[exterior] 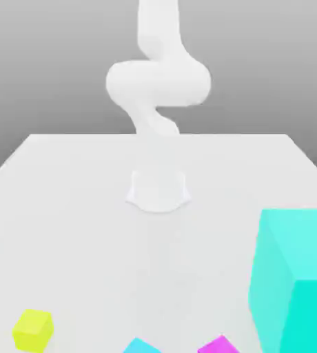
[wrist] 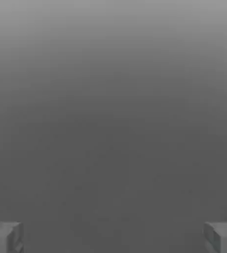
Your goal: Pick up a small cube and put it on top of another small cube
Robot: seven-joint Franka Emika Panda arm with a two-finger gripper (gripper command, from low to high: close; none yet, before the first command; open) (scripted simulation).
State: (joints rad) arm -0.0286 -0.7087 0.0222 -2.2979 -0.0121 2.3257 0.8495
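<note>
Small sky-blue cube [exterior: 141,345] is seen at the near edge of the white table [exterior: 78,207], between the yellow cube [exterior: 33,329] and the magenta cube [exterior: 218,345], apart from both. Huge turquoise cube [exterior: 295,279] is set toward the exterior view's right. Gripper [wrist: 113,237] is spread wide; nothing is held. White arm [exterior: 158,83] is raised behind.

— What do you see past your hand?
— My gripper [wrist: 113,237] spread wide, one grey fingertip [wrist: 6,237] at each lower corner, with plain grey between and beyond them.
</note>
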